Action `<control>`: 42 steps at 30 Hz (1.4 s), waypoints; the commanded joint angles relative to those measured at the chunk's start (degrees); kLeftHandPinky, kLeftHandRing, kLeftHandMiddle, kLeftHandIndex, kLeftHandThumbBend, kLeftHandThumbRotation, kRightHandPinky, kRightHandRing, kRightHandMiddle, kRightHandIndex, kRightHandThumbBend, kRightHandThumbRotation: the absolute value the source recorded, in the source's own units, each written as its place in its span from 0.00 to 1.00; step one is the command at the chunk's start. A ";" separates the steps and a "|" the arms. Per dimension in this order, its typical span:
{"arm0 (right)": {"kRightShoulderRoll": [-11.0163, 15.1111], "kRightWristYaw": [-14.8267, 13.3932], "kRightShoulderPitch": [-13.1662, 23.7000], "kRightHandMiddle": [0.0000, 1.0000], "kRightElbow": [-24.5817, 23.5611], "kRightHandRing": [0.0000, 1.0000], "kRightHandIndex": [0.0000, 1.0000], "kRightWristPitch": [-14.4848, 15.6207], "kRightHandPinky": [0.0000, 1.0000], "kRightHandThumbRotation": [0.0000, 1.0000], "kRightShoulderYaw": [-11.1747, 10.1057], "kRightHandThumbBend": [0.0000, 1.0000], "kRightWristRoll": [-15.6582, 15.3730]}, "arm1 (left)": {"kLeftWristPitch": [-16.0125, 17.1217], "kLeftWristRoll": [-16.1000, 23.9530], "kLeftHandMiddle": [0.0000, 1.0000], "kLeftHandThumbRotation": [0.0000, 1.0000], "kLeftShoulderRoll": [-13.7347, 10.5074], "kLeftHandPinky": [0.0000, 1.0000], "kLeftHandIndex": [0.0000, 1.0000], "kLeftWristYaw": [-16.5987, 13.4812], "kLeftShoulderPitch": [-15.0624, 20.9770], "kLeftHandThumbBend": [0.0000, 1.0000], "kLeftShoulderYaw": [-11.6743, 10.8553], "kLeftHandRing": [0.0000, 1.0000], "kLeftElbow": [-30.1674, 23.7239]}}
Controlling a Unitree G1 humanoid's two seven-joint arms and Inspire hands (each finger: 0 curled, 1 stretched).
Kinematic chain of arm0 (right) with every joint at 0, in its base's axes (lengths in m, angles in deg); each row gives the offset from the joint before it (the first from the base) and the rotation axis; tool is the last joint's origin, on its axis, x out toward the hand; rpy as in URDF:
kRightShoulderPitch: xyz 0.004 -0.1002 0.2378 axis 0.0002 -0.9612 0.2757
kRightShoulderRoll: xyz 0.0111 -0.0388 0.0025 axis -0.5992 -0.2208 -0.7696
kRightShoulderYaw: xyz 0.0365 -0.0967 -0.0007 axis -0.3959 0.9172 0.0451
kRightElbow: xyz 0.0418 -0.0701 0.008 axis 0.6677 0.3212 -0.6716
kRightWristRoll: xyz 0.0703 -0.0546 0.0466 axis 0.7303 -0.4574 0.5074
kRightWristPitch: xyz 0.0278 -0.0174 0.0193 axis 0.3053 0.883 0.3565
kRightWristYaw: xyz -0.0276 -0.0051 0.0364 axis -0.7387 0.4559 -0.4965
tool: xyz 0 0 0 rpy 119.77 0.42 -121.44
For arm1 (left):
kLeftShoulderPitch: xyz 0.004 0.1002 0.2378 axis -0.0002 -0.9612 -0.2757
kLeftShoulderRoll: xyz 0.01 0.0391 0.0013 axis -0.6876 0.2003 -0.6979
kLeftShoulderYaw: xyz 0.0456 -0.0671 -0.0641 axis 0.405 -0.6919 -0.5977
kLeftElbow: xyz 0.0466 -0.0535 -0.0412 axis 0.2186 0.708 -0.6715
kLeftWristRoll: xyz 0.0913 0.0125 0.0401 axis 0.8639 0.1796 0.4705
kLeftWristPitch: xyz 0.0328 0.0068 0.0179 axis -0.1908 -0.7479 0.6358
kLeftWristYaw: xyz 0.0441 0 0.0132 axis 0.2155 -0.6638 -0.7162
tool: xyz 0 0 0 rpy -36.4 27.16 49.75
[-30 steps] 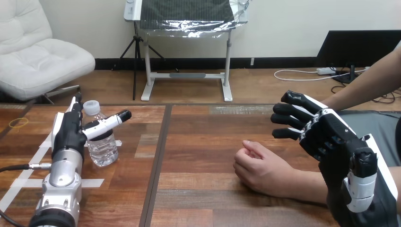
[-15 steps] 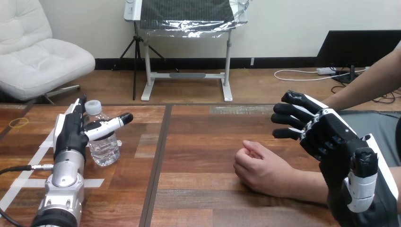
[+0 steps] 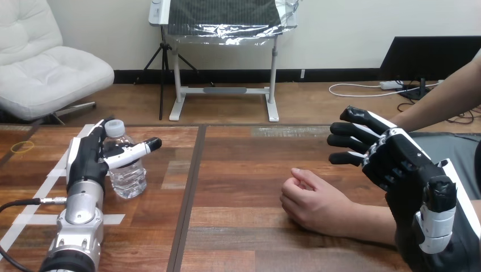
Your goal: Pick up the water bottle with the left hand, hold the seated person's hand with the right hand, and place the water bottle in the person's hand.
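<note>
Bottle (image 3: 126,173) stands on the table (image 3: 244,170), sitting right in the gap between the left hand's thumb and fingers. Left hand (image 3: 88,158) is open: the thumb is stretched straight across the bottle's front, the fingers are starting to curl around its far side, and no grip has closed, so the pick-up isn't done yet. Over at the right hand (image 3: 391,161), the fingers are spread and loose, holding nothing. The person's hand (image 3: 311,203) rests as a loose fist on the table, below those fingertips and inward, clearly apart from them. By my read, the grasp, the hand-hold and the hand-over all remain.
</note>
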 commanded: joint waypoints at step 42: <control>0.24 -0.58 2.59 0.78 -2.17 0.77 0.81 -0.52 0.69 1.00 -0.23 1.00 0.08 | 0.47 3.18 0.45 0.00 1.18 0.31 0.48 -6.07 4.03 0.79 3.36 0.38 -2.02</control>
